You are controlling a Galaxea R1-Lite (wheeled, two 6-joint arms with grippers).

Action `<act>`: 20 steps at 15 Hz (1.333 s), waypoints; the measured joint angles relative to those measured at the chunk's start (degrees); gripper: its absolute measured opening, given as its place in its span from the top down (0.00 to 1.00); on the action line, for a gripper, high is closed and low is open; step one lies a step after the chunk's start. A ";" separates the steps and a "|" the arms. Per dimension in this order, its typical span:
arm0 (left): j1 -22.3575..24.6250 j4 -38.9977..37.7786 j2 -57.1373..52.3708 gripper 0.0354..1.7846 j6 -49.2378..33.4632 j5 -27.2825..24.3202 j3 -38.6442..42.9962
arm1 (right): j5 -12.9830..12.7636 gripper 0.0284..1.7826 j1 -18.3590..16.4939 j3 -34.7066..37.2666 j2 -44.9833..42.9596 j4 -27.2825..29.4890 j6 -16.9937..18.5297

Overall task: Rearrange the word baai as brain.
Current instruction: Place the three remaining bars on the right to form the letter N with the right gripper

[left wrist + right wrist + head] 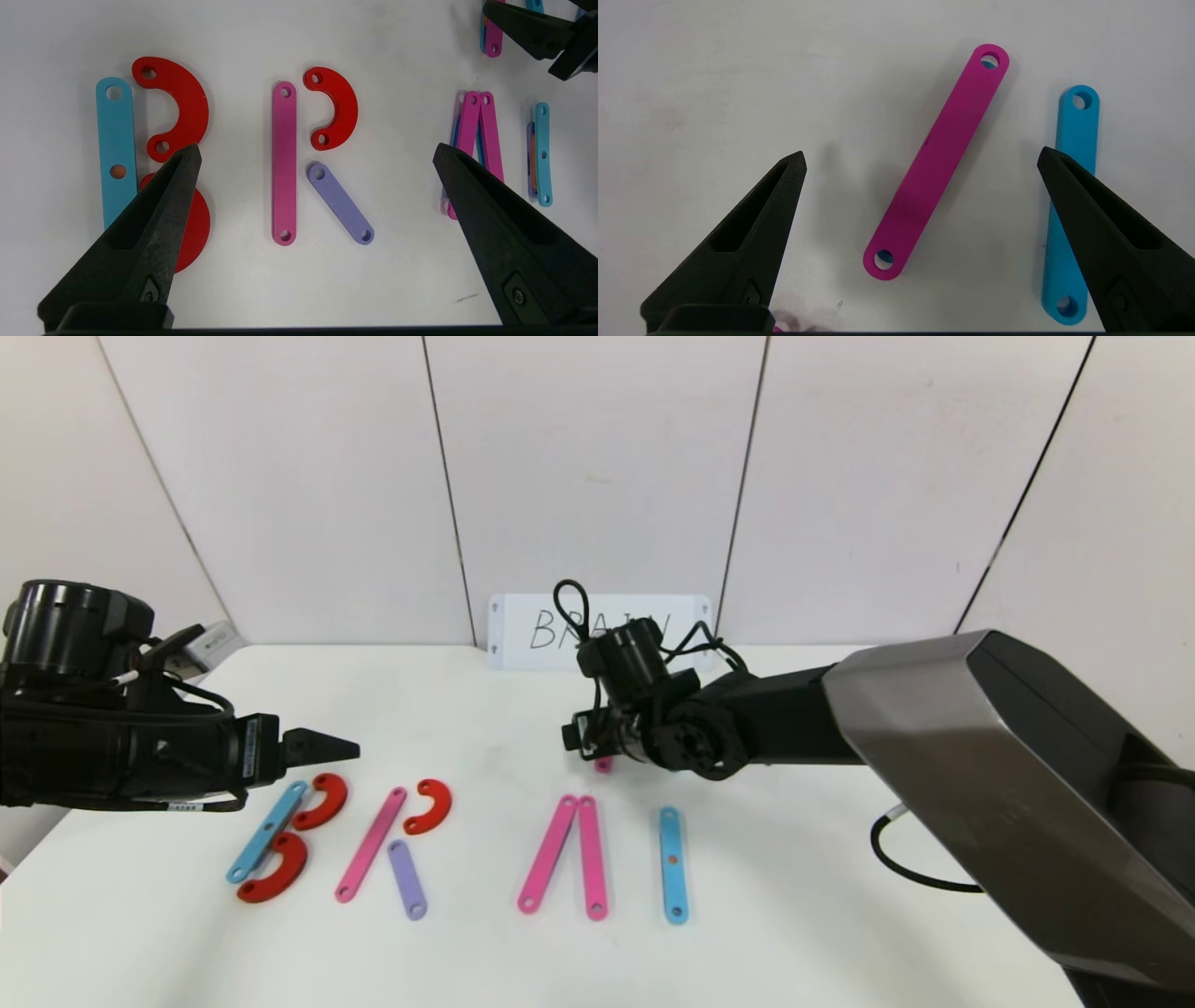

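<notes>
The word lies in a row of flat plastic letters near the table's front. A blue bar and two red curves make a B. A pink bar, red curve and purple bar make an R. Two pink bars lean together, then a lone blue bar. My left gripper hovers open over the R, holding nothing. My right gripper hangs open above a loose pink bar lying behind the row, with a blue bar beside it.
A white card with handwritten BRAIN leans on the back wall, partly behind the right arm. A black cable loops onto the table at the right. White wall panels close the back.
</notes>
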 joint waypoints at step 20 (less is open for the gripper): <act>-0.01 0.11 -0.01 0.03 -0.02 -0.09 0.38 | -0.23 0.85 0.15 -2.40 3.43 -0.09 1.34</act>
